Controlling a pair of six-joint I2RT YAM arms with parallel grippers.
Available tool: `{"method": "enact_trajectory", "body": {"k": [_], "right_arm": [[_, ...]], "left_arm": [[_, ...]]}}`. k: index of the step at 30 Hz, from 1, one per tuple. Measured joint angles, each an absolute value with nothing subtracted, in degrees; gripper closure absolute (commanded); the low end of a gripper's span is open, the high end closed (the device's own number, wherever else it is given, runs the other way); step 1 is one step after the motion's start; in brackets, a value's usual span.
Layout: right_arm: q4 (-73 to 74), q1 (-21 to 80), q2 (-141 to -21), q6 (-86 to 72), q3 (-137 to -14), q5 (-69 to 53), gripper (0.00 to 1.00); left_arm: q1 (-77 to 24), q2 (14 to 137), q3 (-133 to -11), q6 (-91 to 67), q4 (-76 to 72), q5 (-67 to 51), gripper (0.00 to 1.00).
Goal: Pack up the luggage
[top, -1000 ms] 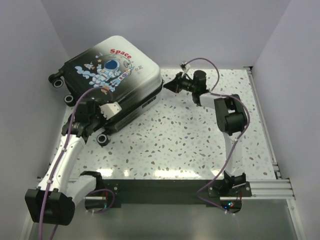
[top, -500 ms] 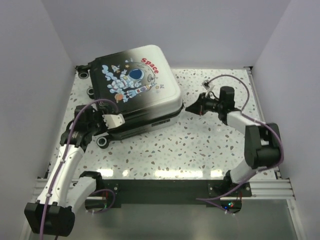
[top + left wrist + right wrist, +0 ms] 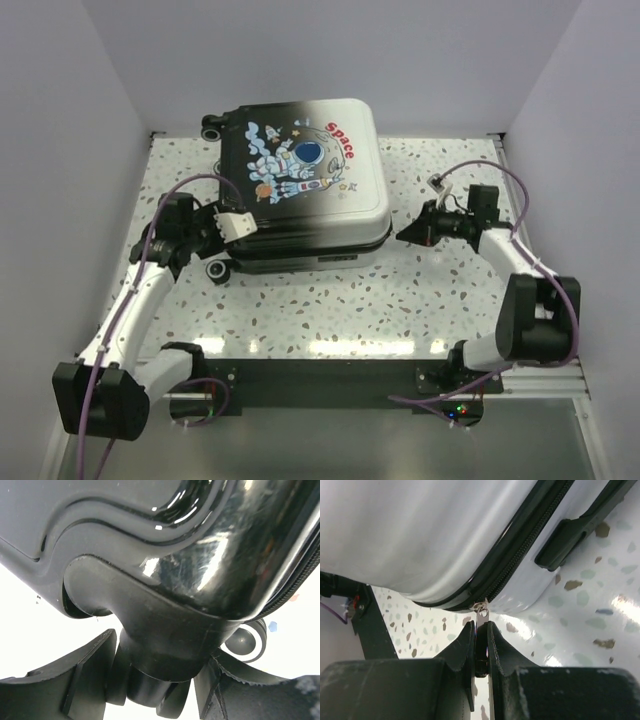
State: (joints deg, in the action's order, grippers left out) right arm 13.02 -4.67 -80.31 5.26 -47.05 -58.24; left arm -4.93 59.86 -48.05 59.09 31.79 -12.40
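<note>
The left arm [image 3: 128,312] and right arm [image 3: 522,262] share white links and bulky black joints; a purple cable [image 3: 480,163] loops along each. Their fingers [image 3: 457,652] are matte black wedges.

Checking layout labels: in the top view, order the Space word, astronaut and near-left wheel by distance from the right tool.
From the right tool, gripping the zipper pull:
1. Space word, back right.
2. Astronaut, centre.
3. Wheel, near-left corner.

a speckled terrazzo table [image 3: 400,300] between plain white walls [image 3: 60,100], metal rail [image 3: 530,375] along its near edge.
</note>
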Motion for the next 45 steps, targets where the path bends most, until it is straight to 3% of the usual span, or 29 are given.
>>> {"method": "enact_trajectory", "body": {"k": [16, 32, 45], "right_arm": [[3.8, -5.6, -105.3, 3.1, -68.3, -65.3, 1.0], [-26.8, -2.6, -126.7, -13.9, -85.5, -66.4, 1.0], [-36.5, 0.2, -142.4, -20.6, -105.2, -65.3, 1.0]], "left_arm": [[-4.9, 66.8, -48.2, 54.4, 21.5, -7.9, 1.0], [-3.6, 72.3, -49.8, 55.5, 20.3, -1.7, 1.0], [-3.5, 74.2, -52.1, 55.6, 22.6, -1.9, 1.0]]}}
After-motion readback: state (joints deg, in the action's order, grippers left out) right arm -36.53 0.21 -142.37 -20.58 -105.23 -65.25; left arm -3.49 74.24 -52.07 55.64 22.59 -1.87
